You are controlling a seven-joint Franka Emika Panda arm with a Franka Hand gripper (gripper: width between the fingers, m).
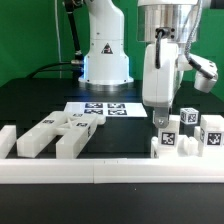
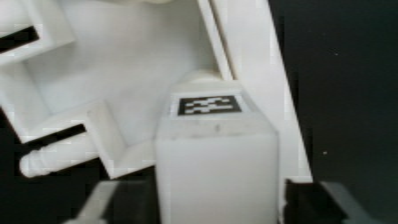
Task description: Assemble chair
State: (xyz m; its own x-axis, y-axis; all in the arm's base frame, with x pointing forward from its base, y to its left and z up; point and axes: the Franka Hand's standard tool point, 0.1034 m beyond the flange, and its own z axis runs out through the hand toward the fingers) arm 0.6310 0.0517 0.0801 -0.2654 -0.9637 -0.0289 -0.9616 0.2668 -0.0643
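Our gripper [image 1: 160, 120] straddles the chair block [image 2: 214, 150]; we cannot tell if it clamps. It looks rigid, light and slick, so we would pinch its flat sides.

Open lane of bare table [image 1: 125, 140] down the middle, between the loose parts [image 1: 55, 135] on the exterior view's left and the tagged chair cluster [image 1: 195, 135] on its right, with the marker board [image 1: 103, 107] lying flat at the far end. The border rail [image 1: 60, 172] walls off the front edge. It's tight at the gripper [image 1: 160, 120]: an upright tagged block [image 2: 217, 155] fills the space between its fingers [image 2: 121, 205], and a ribbed white part [image 2: 71, 90] crowds alongside.
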